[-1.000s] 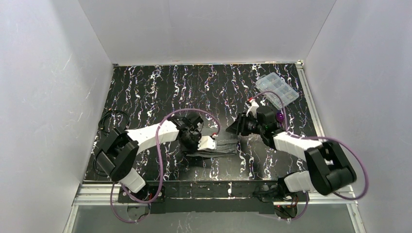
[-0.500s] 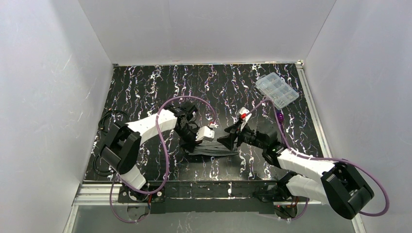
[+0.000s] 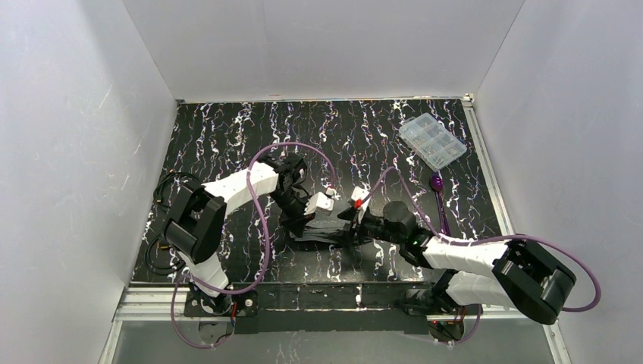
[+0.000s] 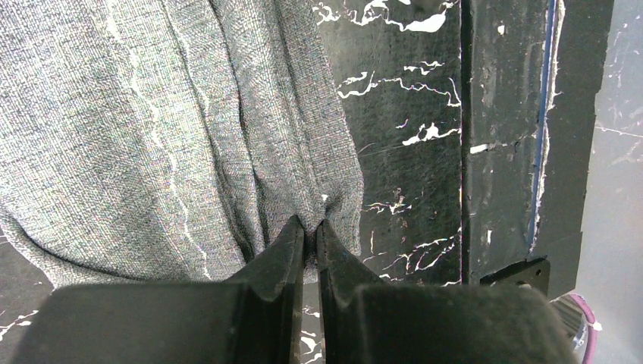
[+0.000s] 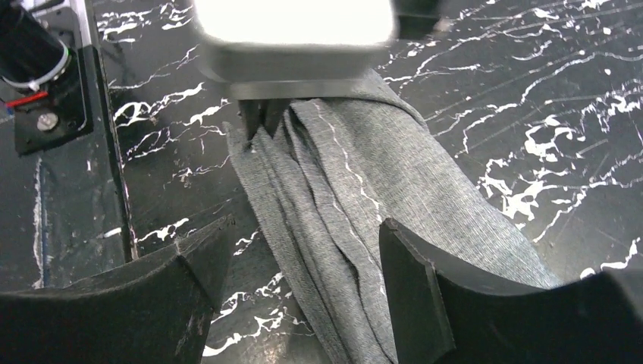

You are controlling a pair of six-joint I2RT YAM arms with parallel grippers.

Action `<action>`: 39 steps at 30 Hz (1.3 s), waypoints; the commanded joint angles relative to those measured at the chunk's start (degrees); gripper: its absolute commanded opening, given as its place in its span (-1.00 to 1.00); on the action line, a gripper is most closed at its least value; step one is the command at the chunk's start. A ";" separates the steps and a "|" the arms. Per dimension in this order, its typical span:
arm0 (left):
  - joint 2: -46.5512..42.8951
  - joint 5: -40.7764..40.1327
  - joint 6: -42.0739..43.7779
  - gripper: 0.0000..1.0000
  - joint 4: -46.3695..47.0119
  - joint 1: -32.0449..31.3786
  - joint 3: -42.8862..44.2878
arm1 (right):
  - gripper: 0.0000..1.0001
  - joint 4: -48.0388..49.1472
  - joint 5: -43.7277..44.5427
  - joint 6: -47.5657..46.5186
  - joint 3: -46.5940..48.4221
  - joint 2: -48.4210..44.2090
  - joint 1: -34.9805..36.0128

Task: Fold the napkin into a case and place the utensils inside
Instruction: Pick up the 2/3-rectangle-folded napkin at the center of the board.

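Note:
The napkin lies folded into a narrow dark grey strip near the table's front middle. My left gripper is shut on the strip's left end; in the left wrist view its tips pinch the bunched edge of the napkin. My right gripper is open and low over the strip. In the right wrist view it straddles the napkin, with the left gripper's white body beyond. A purple utensil lies at the right, apart from both grippers.
A clear plastic compartment box sits at the back right. A black cable coil lies at the left edge. The table's front rail runs close in front of the napkin. White walls enclose three sides.
My right arm has swung left from near the purple utensil and come over the napkin strip, jaws open. My left gripper has kept its pinch and shifted slightly back.

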 commanded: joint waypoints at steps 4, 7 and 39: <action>1.72 3.96 3.73 -1.00 -5.61 1.02 2.67 | 0.53 3.01 10.01 -9.59 0.46 2.04 9.07; 2.32 4.04 4.15 -1.00 -6.16 1.24 3.30 | 0.53 5.05 11.10 -11.68 0.82 5.55 11.52; 4.12 4.51 4.88 -1.00 -9.22 1.43 4.52 | 0.29 30.41 23.31 -21.39 6.06 30.09 20.72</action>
